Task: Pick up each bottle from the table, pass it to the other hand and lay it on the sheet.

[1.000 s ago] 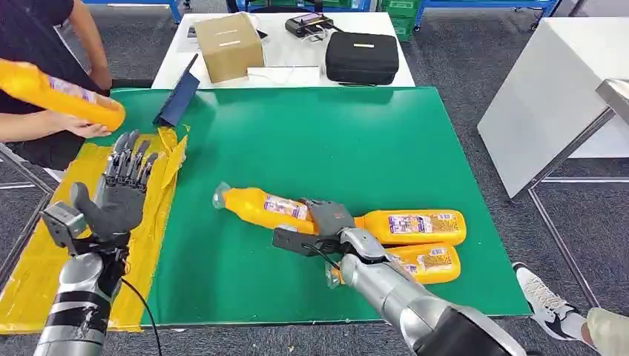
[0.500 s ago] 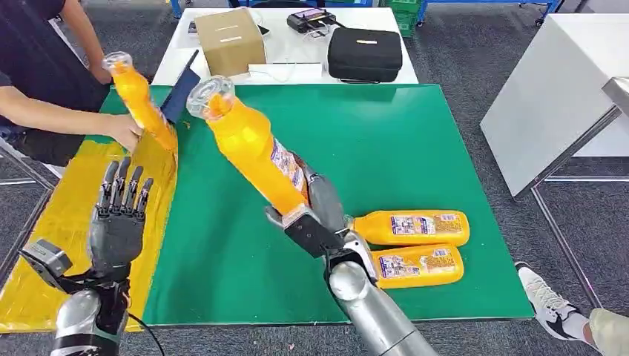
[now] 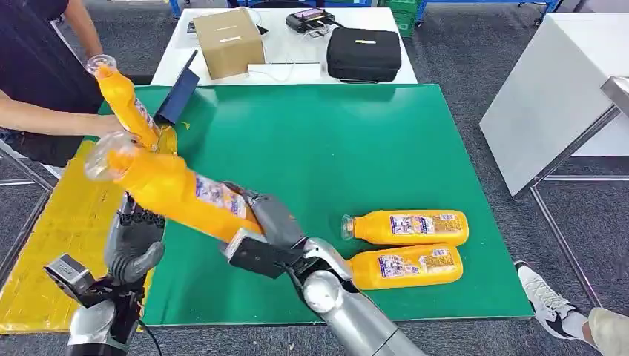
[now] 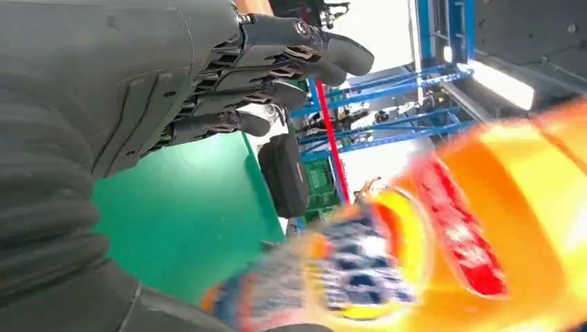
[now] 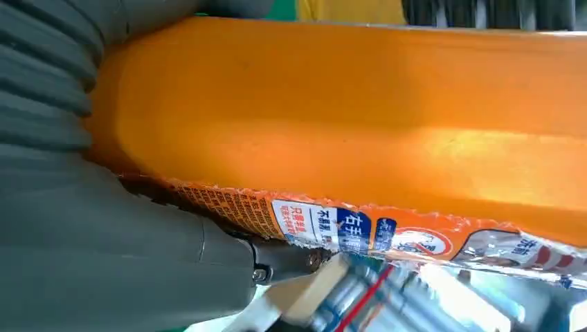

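An orange bottle (image 3: 174, 194) was gripped at its base end by the right hand (image 3: 261, 236), fingers wrapped round it, and was held above the left edge of the green mat (image 3: 334, 148), tilted with its clear cap up and toward the left. In the right wrist view the bottle's orange body (image 5: 360, 117) and printed label were pressed against the grey palm. The left hand (image 3: 132, 239) was raised just beneath the bottle's neck end, palm up with its fingers (image 4: 277, 62) spread and nothing in it; whether it touched the bottle could not be told. Two more bottles (image 3: 406, 227) (image 3: 404, 266) were laid side by side on the mat to the right, caps to the left, touching or nearly so. A fourth bottle (image 3: 124, 105) was held nearly upright by a person's hand (image 3: 111, 126) over the yellow sheet (image 3: 52, 222), which was spread along the mat's left side.
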`<state>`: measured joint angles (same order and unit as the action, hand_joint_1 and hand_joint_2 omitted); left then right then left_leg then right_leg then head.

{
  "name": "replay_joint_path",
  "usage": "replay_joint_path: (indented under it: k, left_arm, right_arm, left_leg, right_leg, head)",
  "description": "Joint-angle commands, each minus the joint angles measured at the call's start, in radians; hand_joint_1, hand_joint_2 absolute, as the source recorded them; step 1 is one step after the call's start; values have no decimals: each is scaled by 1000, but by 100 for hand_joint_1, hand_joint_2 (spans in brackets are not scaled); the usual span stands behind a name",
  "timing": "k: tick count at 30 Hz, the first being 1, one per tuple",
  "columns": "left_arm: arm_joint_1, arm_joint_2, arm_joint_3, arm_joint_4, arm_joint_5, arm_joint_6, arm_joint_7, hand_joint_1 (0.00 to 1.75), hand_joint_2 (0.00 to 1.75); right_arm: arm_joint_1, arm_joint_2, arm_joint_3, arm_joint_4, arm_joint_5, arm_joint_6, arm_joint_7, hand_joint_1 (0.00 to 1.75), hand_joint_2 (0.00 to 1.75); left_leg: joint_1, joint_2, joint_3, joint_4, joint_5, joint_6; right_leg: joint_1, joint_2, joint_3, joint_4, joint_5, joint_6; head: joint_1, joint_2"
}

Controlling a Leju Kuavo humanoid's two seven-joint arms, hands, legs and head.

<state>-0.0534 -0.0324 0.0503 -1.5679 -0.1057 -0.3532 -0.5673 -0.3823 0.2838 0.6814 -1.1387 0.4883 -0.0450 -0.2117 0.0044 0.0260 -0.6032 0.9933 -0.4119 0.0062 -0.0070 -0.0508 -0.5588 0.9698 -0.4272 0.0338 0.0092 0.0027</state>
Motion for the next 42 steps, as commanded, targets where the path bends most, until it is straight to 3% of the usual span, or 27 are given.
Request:
replay_joint_path:
  k: [1, 19, 20, 28, 37, 38, 39, 40, 41, 42]
  left_arm:
    - [11, 2, -61, 3, -21, -5, -12, 0, 175]
    - [13, 36, -96, 35, -71, -4, -17, 2, 175]
    - [12, 39, -98, 36, -73, -7, -19, 175, 175]
    - [8, 48, -95, 44, -71, -22, -35, 175, 175]
    - [-12, 36, -84, 46, -53, -34, -33, 175, 175]
    - [-14, 35, -78, 45, -57, -24, -28, 175, 175]
    - [-15, 37, -72, 42, -79, 3, -21, 175, 175]
    - [-16, 44, -62, 36, -186, 114, -14, 175, 175]
    - [-11, 46, -44, 26, -369, 315, -20, 175, 175]
    - [-6, 53, -33, 25, -392, 339, -16, 175, 175]
  right_arm:
    - [-78, 17, 286, 210, 33, 29, 32, 175, 175]
    - [-74, 4, 376, 204, 52, 30, 50, 175, 175]
    - [-75, 4, 376, 208, 51, 29, 52, 175, 175]
    - [-85, 8, 380, 244, 47, 29, 53, 175, 175]
    - [-108, 15, 274, 313, 24, -34, 61, 173, 175]
    - [-111, 12, 262, 315, 28, -52, 64, 40, 175]
    - [-115, 8, 243, 314, 23, -59, 68, 0, 175]
    - [-113, -5, 219, 295, 27, -77, 73, 0, 175]
    - [-93, -32, 180, 234, 34, -90, 79, 0, 175]
    - [-75, -57, 160, 177, 39, -84, 77, 0, 175]
  left_leg:
    - [0, 0, 2, -1, -1, 0]
    - [1, -4, 3, -1, -1, -1]
    - [1, -4, 2, -1, 0, 0]
    - [1, -5, 3, -1, 0, -1]
    - [1, -6, 2, -1, 0, 0]
    - [0, -5, 2, -1, 0, 0]
    - [0, -4, 1, -1, 0, 0]
    - [1, -6, 2, -1, 0, 0]
    - [0, -5, 1, -1, 0, 0]
    - [0, -5, 0, 0, 1, 0]
  right_leg:
    - [0, 3, 2, -1, 0, -1]
    - [0, 1, 3, -2, -2, -1]
    - [0, 1, 2, -2, -1, -1]
    - [0, 0, 2, -2, -1, -1]
    - [0, -1, 2, -1, -1, -1]
    - [0, -1, 1, -1, -1, -1]
    - [0, -1, 0, -1, -1, -1]
    - [0, -1, 2, -2, -1, -1]
    - [0, -1, 1, -1, -1, -1]
    - [0, -2, 0, -1, -1, 0]
  head:
    - [0, 0]
    - [0, 0]
    - [0, 0]
    - [0, 0]
    - [-1, 0]
    - [0, 0]
    - [0, 0]
    - [-1, 0]
    - [0, 0]
    - [0, 0]
